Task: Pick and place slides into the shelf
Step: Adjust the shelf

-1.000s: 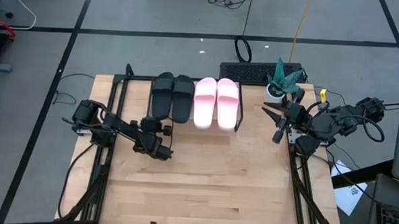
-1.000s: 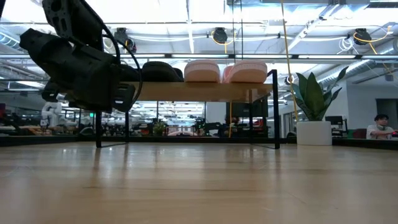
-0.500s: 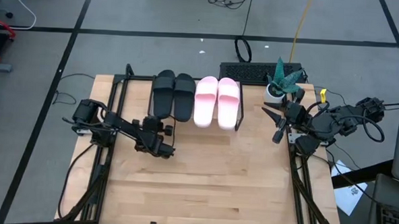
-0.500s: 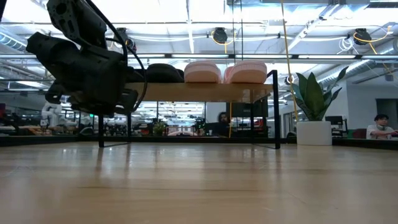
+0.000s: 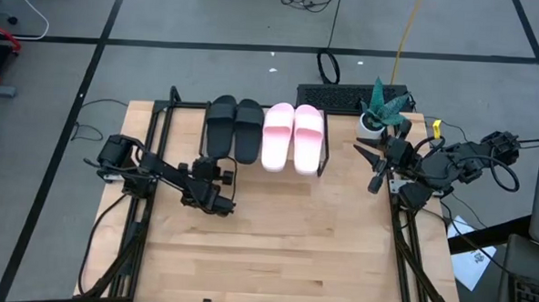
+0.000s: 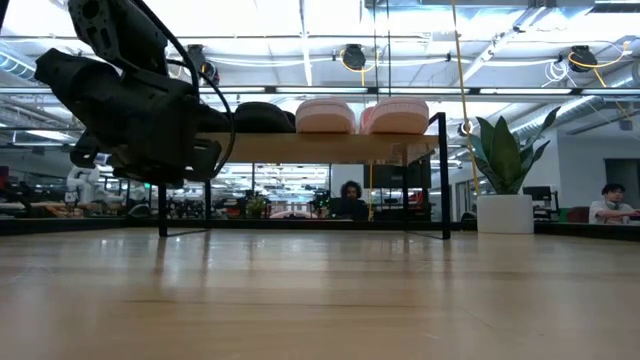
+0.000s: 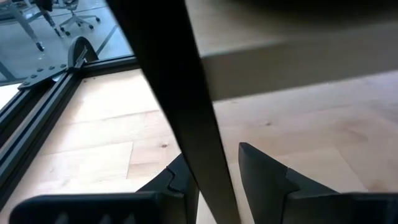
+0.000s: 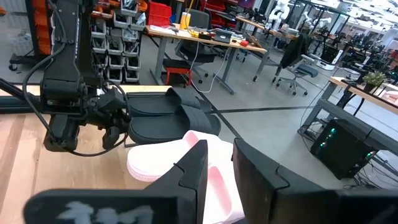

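High view, left to right: the left arm (image 5: 150, 175) is reaching across the table (image 5: 274, 251) from its left edge, and the left gripper (image 5: 220, 200) is hanging just in front of the left end of the shelf (image 5: 323, 164). In the left wrist view a black shelf leg (image 7: 180, 112) is standing between the two fingers (image 7: 264, 168); they are sitting narrowly apart, and whether they are touching the leg cannot be told. The pale top board (image 7: 298, 62) is passing overhead there.

All four slides are lying on the shelf, side by side and touching: the two black slides (image 5: 232, 127) are occupying the left half and the two pink slides (image 5: 293, 137) the right half. In the low view the black pair (image 6: 262, 117) and the pink pair (image 6: 360, 115) are resting on the top board (image 6: 320, 147), with the left arm (image 6: 130, 100) hanging at the shelf's left end.

A potted plant (image 5: 378, 107) is standing near the table's far right corner. The right arm (image 5: 447, 163) is waiting at the right edge, with the right gripper (image 5: 371, 166) pointing toward the shelf but well apart from it. In the right wrist view its fingers (image 8: 196, 168) are sitting slightly apart and empty.

People are sitting in the room behind the table in the low view, one (image 6: 350, 200) beneath the shelf line and one (image 6: 610, 205) at the far right.
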### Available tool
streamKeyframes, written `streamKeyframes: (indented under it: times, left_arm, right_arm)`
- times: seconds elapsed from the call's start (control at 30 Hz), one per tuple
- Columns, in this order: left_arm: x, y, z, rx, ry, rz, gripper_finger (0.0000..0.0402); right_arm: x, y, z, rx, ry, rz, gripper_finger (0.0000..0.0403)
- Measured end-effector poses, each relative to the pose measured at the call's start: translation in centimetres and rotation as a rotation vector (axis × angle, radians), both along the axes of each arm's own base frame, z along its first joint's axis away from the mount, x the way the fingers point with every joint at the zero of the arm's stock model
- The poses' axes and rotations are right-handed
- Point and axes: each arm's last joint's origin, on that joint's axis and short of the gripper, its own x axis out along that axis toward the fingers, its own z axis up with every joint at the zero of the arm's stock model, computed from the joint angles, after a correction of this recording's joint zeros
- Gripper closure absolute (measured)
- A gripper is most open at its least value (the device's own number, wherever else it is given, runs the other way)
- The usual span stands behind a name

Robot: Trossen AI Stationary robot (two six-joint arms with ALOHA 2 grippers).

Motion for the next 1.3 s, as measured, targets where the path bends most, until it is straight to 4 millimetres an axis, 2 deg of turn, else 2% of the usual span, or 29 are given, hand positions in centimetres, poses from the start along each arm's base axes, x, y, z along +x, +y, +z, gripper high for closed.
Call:
streamKeyframes:
  times: [0.13,0.4,0.63,0.87,1.3]
  left_arm:
    - [0.0,-0.3,0.0,0.002,-0.008,-0.012,0.0280]
    - [0.1,-1.0,0.2,0.002,-0.049,-0.025,0.0221]
    - [0.6,-2.4,0.8,-0.023,-0.059,-0.068,0.0188]
    - [0.9,-4.2,2.5,-0.038,0.005,-0.118,0.0177]
    - [-1.0,-5.7,2.9,-0.113,0.056,-0.036,0.0176]
  right_arm:
    - [0.0,0.0,0.0,0.000,0.000,0.000,0.0335]
    - [0.0,0.0,0.0,0.001,0.000,0.000,0.0335]
    - [0.0,0.0,0.0,0.007,-0.004,0.000,0.0335]
    - [0.0,0.0,0.0,0.007,-0.004,0.000,0.0335]
    - [0.1,0.1,0.1,0.026,-0.017,0.031,0.0335]
